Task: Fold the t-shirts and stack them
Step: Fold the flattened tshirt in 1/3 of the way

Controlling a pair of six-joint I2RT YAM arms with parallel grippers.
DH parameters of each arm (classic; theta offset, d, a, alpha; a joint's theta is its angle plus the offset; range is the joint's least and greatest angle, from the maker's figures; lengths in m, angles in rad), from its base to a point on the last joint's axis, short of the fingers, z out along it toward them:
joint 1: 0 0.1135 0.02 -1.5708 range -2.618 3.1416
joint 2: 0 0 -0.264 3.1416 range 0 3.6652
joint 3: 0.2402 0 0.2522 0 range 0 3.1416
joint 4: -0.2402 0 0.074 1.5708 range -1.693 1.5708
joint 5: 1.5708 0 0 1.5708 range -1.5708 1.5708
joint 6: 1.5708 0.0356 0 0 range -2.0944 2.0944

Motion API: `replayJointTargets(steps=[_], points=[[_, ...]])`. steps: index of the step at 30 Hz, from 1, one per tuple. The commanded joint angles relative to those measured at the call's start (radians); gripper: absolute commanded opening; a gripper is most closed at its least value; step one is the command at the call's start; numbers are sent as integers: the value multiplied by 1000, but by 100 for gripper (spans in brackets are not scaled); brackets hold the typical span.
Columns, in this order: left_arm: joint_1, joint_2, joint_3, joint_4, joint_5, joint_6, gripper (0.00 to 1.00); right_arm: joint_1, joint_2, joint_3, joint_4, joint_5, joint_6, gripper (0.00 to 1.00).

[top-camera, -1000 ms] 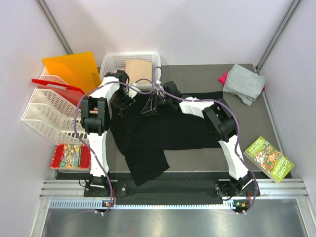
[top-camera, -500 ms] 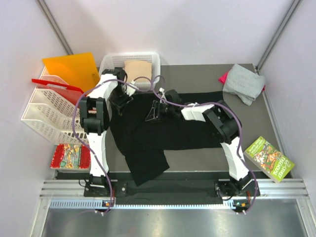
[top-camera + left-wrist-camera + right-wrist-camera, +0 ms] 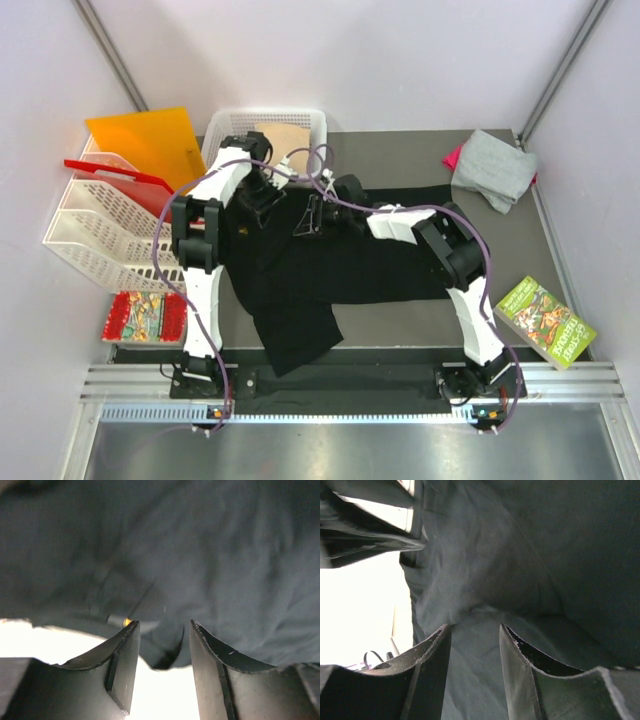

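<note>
left gripper (image 3: 161,652): we see jaws part open w/ black cloth lying beyond the fingertips; nothing held in the gap
black t-shirt (image 3: 330,265): spread mid-table, betw. both arms; one flap hangs toward near edge left of centre
long axis: we read it as running left-right across the table, far edge near the white basket (image 3: 232,128), right end under the right arm
right gripper (image 3: 472,665): jaws part open, cloth lying betw. and under them; grip or just resting, we cannot tell
step: we judge 1st fold of the black shirt, both grippers at its far edge
next move: prob. needs both pinches secure, then lift and carry the far edge toward us evenly so the fold lands straight
grey t-shirt (image 3: 492,168): far right corner, on a pink one (image 3: 452,158), waiting
</note>
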Motion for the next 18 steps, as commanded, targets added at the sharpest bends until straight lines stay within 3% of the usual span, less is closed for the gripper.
replayJointTargets(steps=[1,12,18], points=[[8,81,26,74,22,-33,49,-5,12,59,29,29,-36,44],[36,119,-49,103,-71,-20,47,28,93,157,9,35,-50,43],[36,84,-115,134,-76,-12,47,81,121,193,19,29,-21,37]])
